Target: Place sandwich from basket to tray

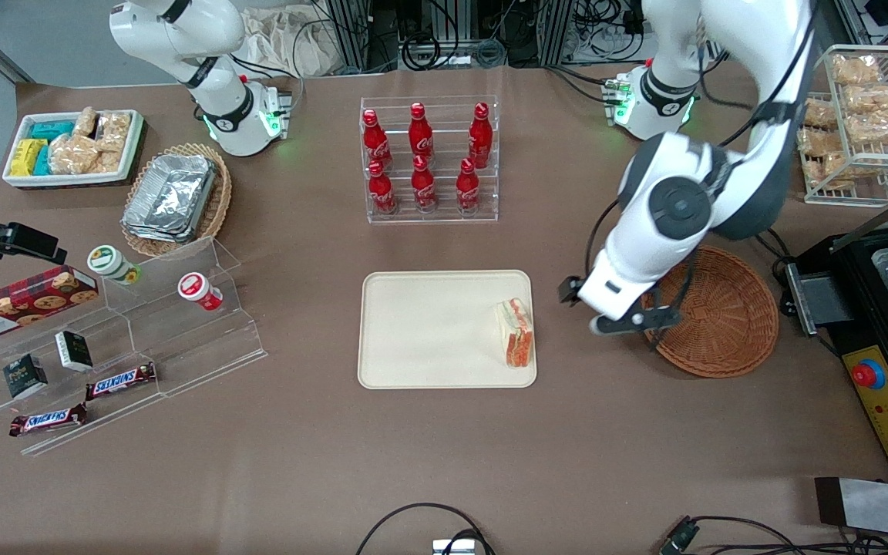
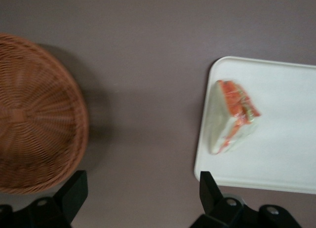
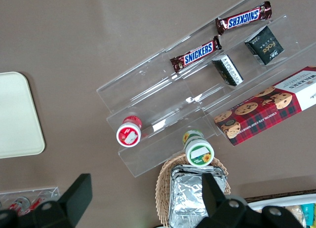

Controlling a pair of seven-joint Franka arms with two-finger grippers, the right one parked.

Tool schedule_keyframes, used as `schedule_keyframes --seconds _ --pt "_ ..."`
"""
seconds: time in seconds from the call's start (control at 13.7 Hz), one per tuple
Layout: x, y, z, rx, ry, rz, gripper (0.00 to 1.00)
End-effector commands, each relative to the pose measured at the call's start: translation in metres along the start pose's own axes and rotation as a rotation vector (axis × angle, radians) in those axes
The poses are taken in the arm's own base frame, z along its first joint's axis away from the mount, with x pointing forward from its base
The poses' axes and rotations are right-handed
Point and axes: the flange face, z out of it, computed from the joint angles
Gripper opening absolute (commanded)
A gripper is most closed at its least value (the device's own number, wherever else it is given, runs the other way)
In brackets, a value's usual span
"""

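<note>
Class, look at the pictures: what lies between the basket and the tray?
Only bare brown tabletop, seen in the left wrist view, between basket and tray. The open hand hangs above that gap.

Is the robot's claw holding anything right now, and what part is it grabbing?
Nothing. The gripper hangs open and empty between the basket and the tray, while the sandwich lies on the tray.

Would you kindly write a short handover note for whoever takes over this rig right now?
Gripper: jaws open, holding nothing, above the bare table between the basket and the tray.
Sandwich: lies on the tray, by the rim nearest the basket.
Basket: holds nothing.
Done: the sandwich is on the tray and released.
Left: only bringing the arm away, if needed.
</note>
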Motion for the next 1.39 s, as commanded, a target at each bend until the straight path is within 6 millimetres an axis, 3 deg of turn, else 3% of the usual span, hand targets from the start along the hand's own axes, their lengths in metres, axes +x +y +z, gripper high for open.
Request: schedule_keyframes --seconds 0.0,0.07,0.22,0.37,0.51,0.88,1.32 --pt "-0.018 -0.051 -0.058 0.007 -0.017 -0.020 1.00" --pt "-0.012 -0.073 -0.073 0.013 -0.039 -0.022 1.00" --pt "-0.001 -0.099 -0.096 0.015 -0.053 -0.015 1.00" --pt "0.012 -0.142 -0.098 0.006 -0.053 -0.027 1.00" --pt "0.020 -0.173 -0.099 0.006 -0.049 -0.023 1.00" --pt "0.054 -0.195 -0.110 0.035 -0.007 0.010 1.00" --pt "0.051 -0.180 -0.112 0.026 -0.025 0.015 1.00"
